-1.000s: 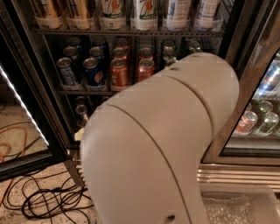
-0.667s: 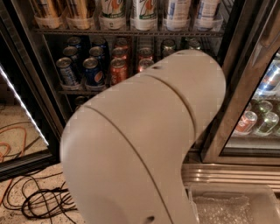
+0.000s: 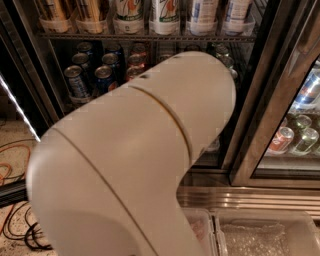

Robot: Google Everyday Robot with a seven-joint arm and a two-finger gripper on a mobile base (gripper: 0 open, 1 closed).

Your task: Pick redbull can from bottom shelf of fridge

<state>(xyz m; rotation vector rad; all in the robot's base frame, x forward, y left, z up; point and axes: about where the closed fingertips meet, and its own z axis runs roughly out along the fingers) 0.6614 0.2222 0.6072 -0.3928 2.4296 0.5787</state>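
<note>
In the camera view, the robot's cream arm (image 3: 135, 160) has swung leftward over the last second. Its rounded upper end, which sat toward the right of the frame, now stands nearer the centre, and its bulk fills the lower left and middle. As a result more of the fridge (image 3: 252, 130) is covered than before. The rack of soda cans in the upper left still shows its blue cans (image 3: 77, 82) and an orange one (image 3: 135, 62). The tall cans (image 3: 165, 15) on the rack above them also remain in view along the top edge.

Most of what is below that rack is hidden behind the arm, and so only the right end of the bottom shelf can be seen. No redbull can can be picked out anywhere. It is probably on that lowest rack, behind the arm, but the frame does not confirm this.

I judge the sweep to be the arm swinging sideways in front of the fridge — an approach, with no pick yet in evidence.

The gripper is out of sight, presumably at the far end of the arm and inside or in front of the lower fridge. It stands part open, but I cannot tell whether it touches or holds anything.

At the right edge a neighbouring cooler holds its own cans (image 3: 282, 140). Cables (image 3: 15, 225) trail over the floor at lower left, and a clear plastic bin (image 3: 265, 235) sits at lower right.
</note>
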